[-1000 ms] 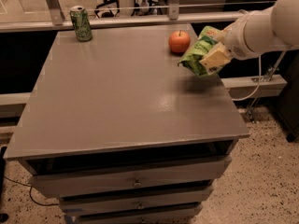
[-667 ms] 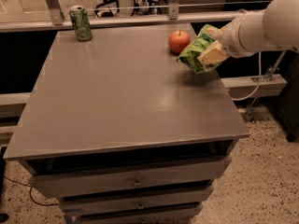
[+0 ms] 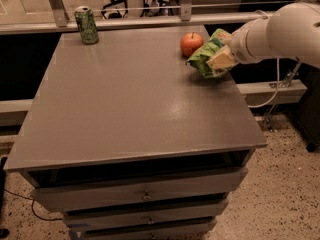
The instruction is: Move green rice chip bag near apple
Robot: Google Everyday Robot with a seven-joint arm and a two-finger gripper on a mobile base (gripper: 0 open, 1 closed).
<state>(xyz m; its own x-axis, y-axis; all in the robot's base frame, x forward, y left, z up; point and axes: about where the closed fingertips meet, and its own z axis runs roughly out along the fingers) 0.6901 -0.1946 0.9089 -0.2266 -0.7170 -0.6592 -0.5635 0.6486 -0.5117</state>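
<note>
The gripper point(image 3: 217, 60) was at the far right edge of the grey table point(image 3: 135, 104), at the end of the white arm point(image 3: 280, 33) that reached in from the right. It was pinching the green rice chip bag point(image 3: 202, 59). One tan finger point(image 3: 221, 60) lay across the bag's near face, and the crinkled pouch bunched around it. The bag's free end stuck out from the gripper to the left, toward the middle of the table. Whether the bag's lower edge touched the tabletop could not be told.

The apple point(image 3: 191, 44) sat upright on the table just to the left of the gripper and slightly farther back. It was close beside the bag's upper left edge, and whether the two touched could not be told.

A green drink can point(image 3: 86, 25) stood upright well to the left of the gripper, near the table's far left corner. Below and in front of the gripper, under the tabletop, were stacked drawers point(image 3: 145, 196) with small knobs. A pale cable point(image 3: 272, 91) hung down beneath the arm, off the table's right side, above a speckled floor point(image 3: 285, 194).
</note>
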